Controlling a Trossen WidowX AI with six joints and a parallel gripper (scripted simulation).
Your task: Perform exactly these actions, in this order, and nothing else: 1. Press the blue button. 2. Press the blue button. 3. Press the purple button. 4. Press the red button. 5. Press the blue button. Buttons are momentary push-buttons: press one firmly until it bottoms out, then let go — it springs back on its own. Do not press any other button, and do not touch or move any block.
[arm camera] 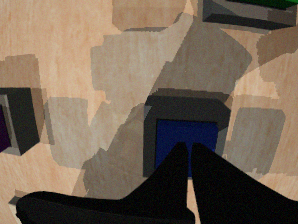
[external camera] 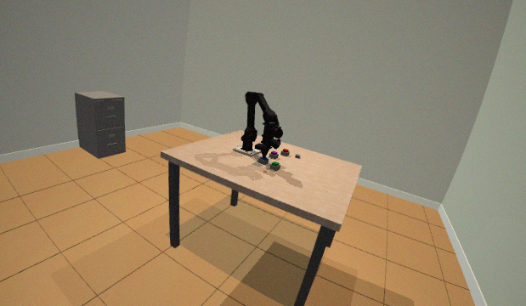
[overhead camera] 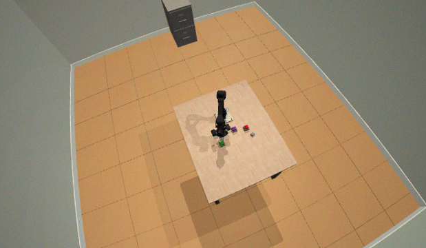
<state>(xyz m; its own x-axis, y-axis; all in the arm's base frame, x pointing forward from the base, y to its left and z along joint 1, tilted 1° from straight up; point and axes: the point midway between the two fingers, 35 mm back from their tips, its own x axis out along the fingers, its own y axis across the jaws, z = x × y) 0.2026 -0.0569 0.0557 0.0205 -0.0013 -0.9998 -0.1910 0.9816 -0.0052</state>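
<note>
My gripper (arm camera: 188,149) (external camera: 264,157) is shut, with nothing between its fingers. Its fingertips are over the blue button (arm camera: 175,132) (external camera: 263,161), at or very near its cap; the cap looks low in its dark housing in the wrist view. The arm hides the blue button in the top view. The purple button (overhead camera: 234,129) (external camera: 274,153) stands beside it, and its edge shows at the left of the wrist view. The red button (overhead camera: 246,127) (external camera: 285,150) stands beyond the purple one.
The green button (overhead camera: 221,143) (external camera: 275,164) stands near the blue one, and its edge shows at the top right of the wrist view. A small grey block (overhead camera: 252,134) (external camera: 297,155) lies near the red button. A filing cabinet (external camera: 110,123) stands on the floor.
</note>
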